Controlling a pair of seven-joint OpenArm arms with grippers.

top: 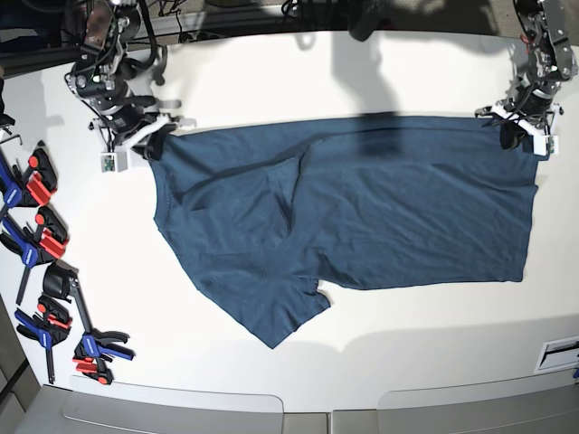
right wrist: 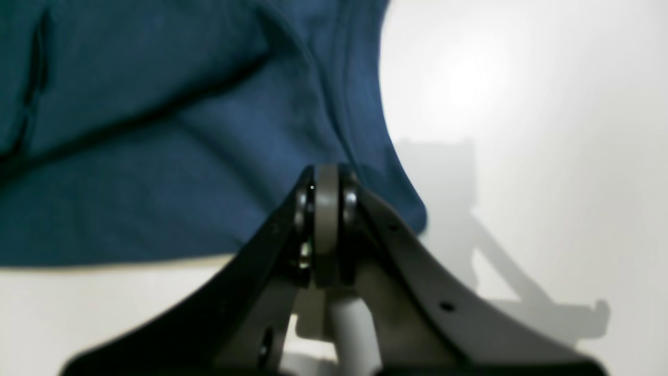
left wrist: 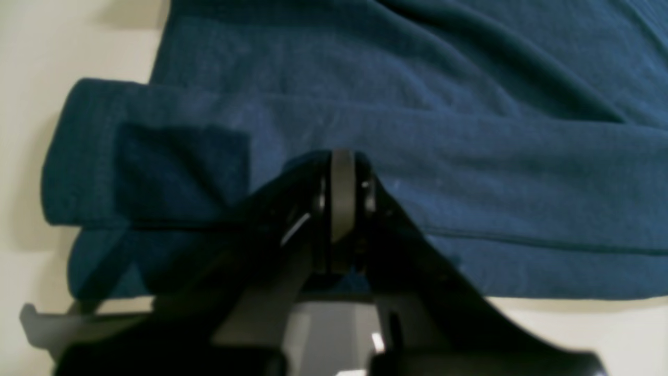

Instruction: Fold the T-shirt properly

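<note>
Both claws — left claw (left wrist: pixel 342 196), right claw (right wrist: pixel 327 209) — each pinching an edge of the T-shirt (top: pixel 362 217).

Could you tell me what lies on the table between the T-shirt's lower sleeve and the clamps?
Nothing: in the base view, bare white table separates the T-shirt sleeve from the clamps.

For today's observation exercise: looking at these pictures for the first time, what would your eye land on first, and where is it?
The big dark blue T-shirt dominates, spread across the middle of the white table, one sleeve jutting toward the near edge. Next come the two arms at its far corners: the left gripper and right gripper, jaws shut on the cloth's edge. A row of red and blue clamps lines the table's left side.
</note>
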